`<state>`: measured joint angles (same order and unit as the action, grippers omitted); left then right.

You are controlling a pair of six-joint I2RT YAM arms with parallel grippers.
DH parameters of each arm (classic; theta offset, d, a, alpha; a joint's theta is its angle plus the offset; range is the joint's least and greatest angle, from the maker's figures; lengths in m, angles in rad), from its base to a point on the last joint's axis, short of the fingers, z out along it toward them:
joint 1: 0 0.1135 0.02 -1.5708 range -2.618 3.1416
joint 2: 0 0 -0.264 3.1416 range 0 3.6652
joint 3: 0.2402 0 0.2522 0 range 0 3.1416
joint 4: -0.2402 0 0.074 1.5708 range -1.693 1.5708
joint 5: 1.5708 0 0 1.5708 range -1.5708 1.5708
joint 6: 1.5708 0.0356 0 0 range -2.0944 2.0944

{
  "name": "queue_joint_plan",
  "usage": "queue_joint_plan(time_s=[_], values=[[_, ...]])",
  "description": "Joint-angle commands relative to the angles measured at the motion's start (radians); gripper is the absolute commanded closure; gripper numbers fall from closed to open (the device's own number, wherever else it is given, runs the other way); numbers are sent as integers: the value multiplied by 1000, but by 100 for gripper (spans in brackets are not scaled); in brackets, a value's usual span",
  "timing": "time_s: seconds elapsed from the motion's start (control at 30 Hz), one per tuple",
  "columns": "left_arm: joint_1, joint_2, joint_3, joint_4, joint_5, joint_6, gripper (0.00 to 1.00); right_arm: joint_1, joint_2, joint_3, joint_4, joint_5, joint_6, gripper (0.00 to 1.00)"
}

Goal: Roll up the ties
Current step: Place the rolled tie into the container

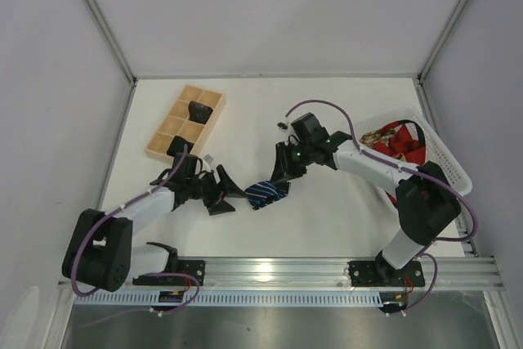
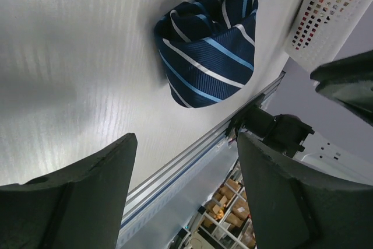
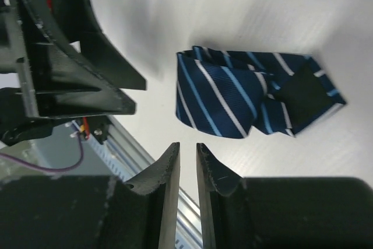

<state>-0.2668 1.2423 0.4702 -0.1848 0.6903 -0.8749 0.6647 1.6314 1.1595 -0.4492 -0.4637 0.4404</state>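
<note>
Closest to the lens in the left wrist view, the fingers [image 2: 87,196] of the left gripper [image 2: 185,144] are seen spread wide, with nothing between them. Past them, at 1 o'clock, the navy tie [image 2: 210,45] with pale diagonal stripes is seen lying on the white table [image 2: 70,56] as a loose folded bundle, touched by neither gripper. In the right wrist view the right gripper [image 3: 187,155] is shown with its jaws parted by only a narrow slit. Nothing is held in it, and the navy tie [image 3: 250,97] lies just beyond at 3 o'clock.

From above, the navy tie [image 1: 267,194] is found near the middle of the table [image 1: 327,226]. The left gripper [image 1: 222,194] is placed at 9 o'clock of it and the right gripper [image 1: 282,171] at 1 o'clock, just beside it. At 3 o'clock of the table a white basket [image 1: 445,161] is set, in which red ties [image 1: 400,140] and a gold-patterned one [image 1: 374,135] are heaped. At 10 o'clock a compartmented wooden box [image 1: 163,130] is seen; two dark rolled bundles [image 1: 198,110] are held in it, in separate compartments.
</note>
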Motion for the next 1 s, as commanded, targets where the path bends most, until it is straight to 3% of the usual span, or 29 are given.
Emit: queue_joint_plan(time_s=[0.0,0.57,0.97], values=[[-12,25,-5,127,25,-47,24,7,31,2,73,-125,60,78],[-34,108,-22,182,14,-70,23,4,219,43,141,-179,43,74],[-34,109,-19,159,9,-65,22,39,216,164,-48,43,38,63]])
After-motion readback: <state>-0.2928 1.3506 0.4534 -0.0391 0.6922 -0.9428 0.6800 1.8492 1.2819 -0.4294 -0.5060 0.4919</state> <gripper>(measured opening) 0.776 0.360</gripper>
